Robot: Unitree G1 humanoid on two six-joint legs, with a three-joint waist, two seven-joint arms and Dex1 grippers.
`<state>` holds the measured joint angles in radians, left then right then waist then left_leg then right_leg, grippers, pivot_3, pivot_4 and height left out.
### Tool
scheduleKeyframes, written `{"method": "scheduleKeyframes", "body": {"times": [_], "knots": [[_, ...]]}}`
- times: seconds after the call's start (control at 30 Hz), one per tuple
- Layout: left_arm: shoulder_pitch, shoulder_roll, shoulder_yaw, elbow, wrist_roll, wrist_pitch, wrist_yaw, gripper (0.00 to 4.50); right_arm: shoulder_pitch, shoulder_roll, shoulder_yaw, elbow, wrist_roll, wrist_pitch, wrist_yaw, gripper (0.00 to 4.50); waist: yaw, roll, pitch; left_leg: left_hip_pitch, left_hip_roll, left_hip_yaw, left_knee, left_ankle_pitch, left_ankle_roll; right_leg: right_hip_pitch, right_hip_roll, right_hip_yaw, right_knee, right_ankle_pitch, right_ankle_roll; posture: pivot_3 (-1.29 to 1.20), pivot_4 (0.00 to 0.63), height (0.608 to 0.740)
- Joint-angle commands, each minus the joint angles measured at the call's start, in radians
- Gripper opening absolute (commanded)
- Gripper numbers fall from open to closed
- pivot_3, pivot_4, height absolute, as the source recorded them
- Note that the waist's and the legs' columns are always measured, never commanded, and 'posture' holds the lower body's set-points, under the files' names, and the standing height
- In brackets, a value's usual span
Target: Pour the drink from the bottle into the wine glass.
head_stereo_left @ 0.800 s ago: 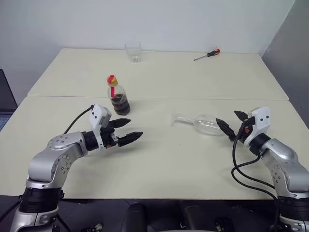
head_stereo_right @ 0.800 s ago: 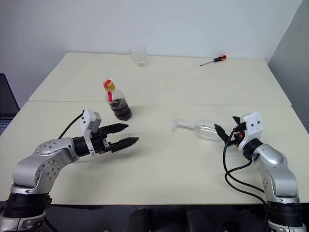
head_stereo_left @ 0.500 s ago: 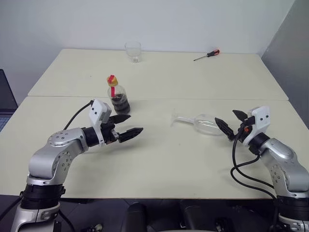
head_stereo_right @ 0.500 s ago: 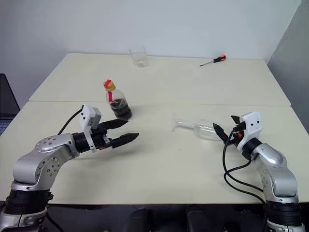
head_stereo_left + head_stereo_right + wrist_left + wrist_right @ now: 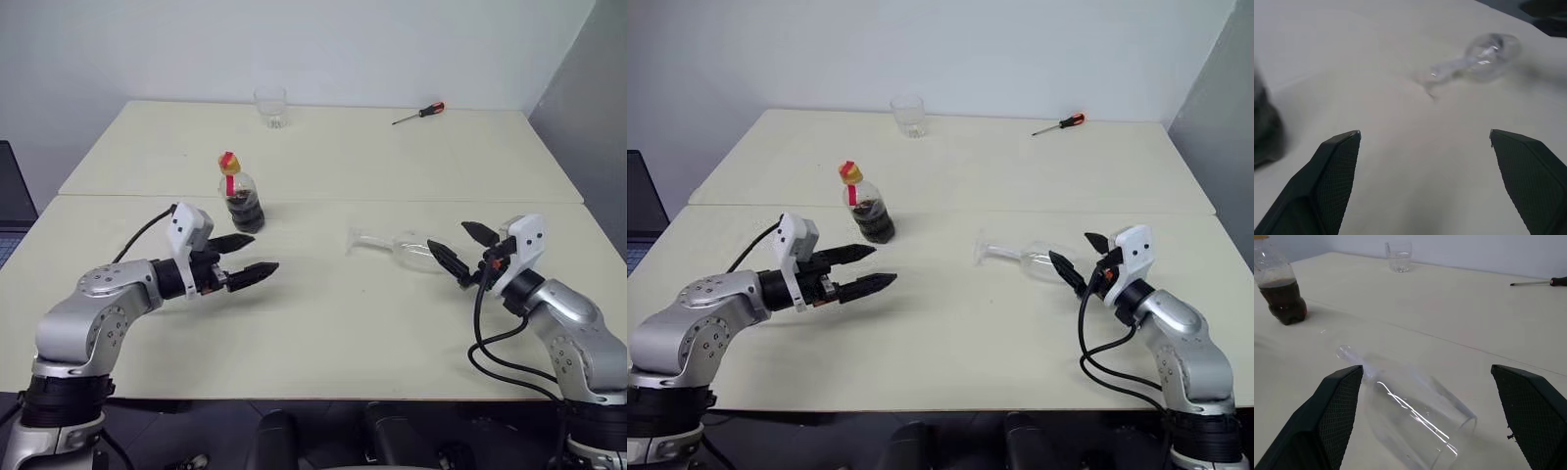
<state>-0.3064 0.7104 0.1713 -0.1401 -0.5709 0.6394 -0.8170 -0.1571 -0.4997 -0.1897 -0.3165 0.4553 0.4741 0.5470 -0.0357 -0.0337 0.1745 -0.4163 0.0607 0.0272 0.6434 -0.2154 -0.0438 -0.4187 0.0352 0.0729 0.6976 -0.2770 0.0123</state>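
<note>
Nearest the robot, both arms reach out low over the pale counter point(image 5: 323, 333). The left pincer point(image 5: 253, 256) sits at about nine o'clock from the counter's middle, its two black fingers spread wide and holding nothing, their tips pointing toward three o'clock. The right pincer point(image 5: 458, 247) sits at about three o'clock, also spread wide and empty, its tips pointing toward nine o'clock at the open mouth of the wine glass point(image 5: 404, 246).

The wine glass lies on its side on the counter, between the two pincers but much closer to the right one. Its bowl opens toward three o'clock, and its stem and round foot run off toward nine o'clock. In the right wrist view the glass point(image 5: 1410, 406) lies just ahead of the spread fingers, not touched by either.

A little farther out, at about eleven o'clock from the left pincer, the bottle point(image 5: 239, 197) stands upright just short of the seam where two counter tops meet. Its yellow cap is on, a red strip runs down its neck, and the drink point(image 5: 242, 212) fills its lower part. The bottle stands near the left fingertips but clear of them.

Well beyond, near the far edge, a clear tumbler point(image 5: 270, 106) stands at about twelve o'clock, and a screwdriver point(image 5: 419, 113) with a red handle lies at about one o'clock.
</note>
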Motion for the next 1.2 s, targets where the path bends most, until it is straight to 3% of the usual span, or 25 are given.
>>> {"method": "scheduleKeyframes", "body": {"times": [0.03,0.23,0.37,0.63,1.2], "knots": [[-0.052,-0.086,0.017,0.092,0.097,-0.122,0.142,4.5,-0.088,0.003,0.033,-0.079,0.032,0.039,-0.007,4.48,0.0,0.0,0.0,0.0,0.0,0.0,0.001,0.0,0.0,0.0,0.0,0.0,0.0,0.0,0.0,0.0,0.15,0.74],[-0.074,-0.251,-0.021,0.168,0.194,-0.212,0.295,4.5,-0.186,0.019,0.118,-0.144,0.063,0.131,-0.008,4.48,0.005,-0.001,0.0,-0.002,0.001,-0.001,0.0,0.0,0.0,0.0,0.001,0.0,0.0,0.0,0.0,0.0,0.15,0.74],[-0.057,-0.302,-0.025,0.158,0.225,-0.237,0.343,4.5,-0.179,0.009,0.135,-0.165,0.062,0.151,0.005,4.48,0.007,-0.001,0.0,-0.003,0.0,-0.002,0.001,0.0,0.0,0.0,0.0,0.0,-0.001,0.0,0.0,0.0,0.15,0.74],[-0.036,-0.346,-0.003,0.18,0.321,-0.324,0.5,4.5,-0.163,-0.013,0.221,-0.189,0.036,0.177,0.035,4.48,0.003,-0.001,0.0,-0.001,0.001,-0.002,0.001,0.0,0.0,0.0,0.001,0.0,0.0,0.001,0.001,0.0,0.15,0.74],[-0.266,-0.392,-0.036,0.498,0.43,-0.451,0.586,4.5,-0.208,0.004,0.315,-0.161,-0.006,0.183,0.035,4.48,0.005,-0.002,-0.001,-0.002,0.0,-0.002,0.001,0.0,0.0,0.0,0.001,-0.001,-0.001,0.001,0.001,0.0,0.15,0.74]]}}
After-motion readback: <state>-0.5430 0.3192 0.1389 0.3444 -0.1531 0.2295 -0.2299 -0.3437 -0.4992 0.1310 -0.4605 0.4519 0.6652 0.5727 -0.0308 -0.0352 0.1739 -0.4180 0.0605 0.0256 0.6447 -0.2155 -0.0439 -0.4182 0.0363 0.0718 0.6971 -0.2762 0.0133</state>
